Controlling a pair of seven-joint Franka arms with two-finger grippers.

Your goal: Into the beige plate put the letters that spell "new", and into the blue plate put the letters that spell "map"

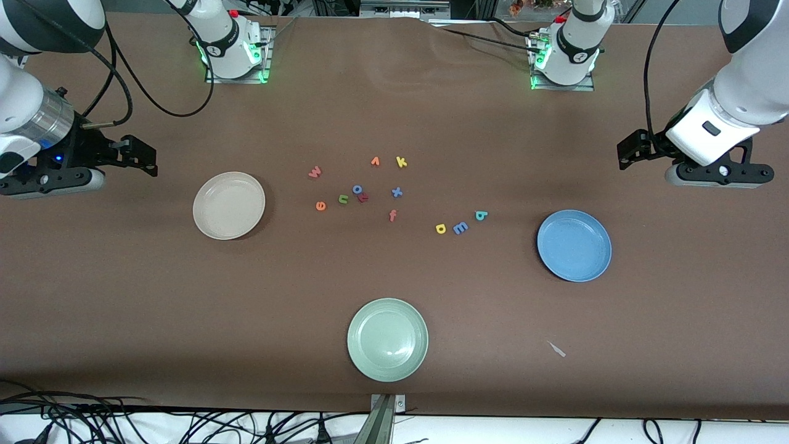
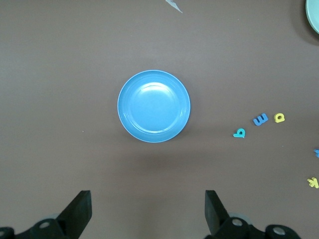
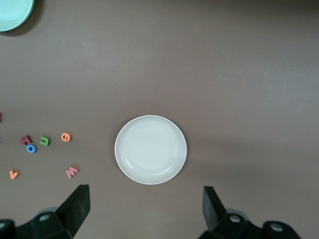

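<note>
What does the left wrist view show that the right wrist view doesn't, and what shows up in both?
Only the left wrist view shows the blue plate, the teal "p", blue "m", yellow "a", the yellow "k" and a scrap of tape, with the open left claw.

Only the right wrist view shows the beige plate, the orange "e", green "n", pink "w", blue "o" and orange "v", with the open right claw.

Both catch the pale green plate at an edge, and the brown table.

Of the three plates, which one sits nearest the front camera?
The pale green plate, lying closest to the table edge by the front camera. The beige plate and blue plate sit farther back, toward the right and left arms' ends.
</note>
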